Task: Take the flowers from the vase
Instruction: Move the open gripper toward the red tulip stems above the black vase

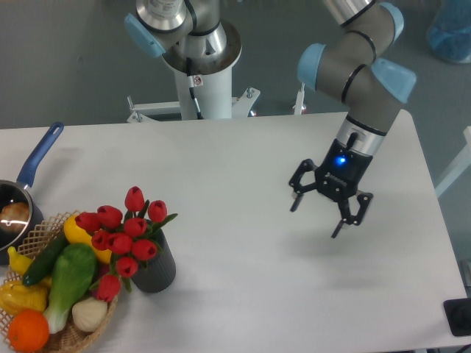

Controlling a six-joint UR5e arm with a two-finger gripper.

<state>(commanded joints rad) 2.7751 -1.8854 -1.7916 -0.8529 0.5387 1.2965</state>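
Note:
The flowers (124, 234), a bunch of red tulips with closed buds and green leaves, stand in the vase (157, 269), a short dark grey ribbed cylinder near the table's front left. My gripper (316, 220) hangs above the table's right half, far to the right of the vase and a little further back. Its two black fingers are spread wide and hold nothing. The tulip stems are hidden inside the vase.
A wicker basket (66, 340) of vegetables touches the vase's left side. A blue-handled metal pot (22, 193) sits at the left edge. A second robot base (199, 51) stands behind the table. A black object (458, 318) pokes in at the lower right.

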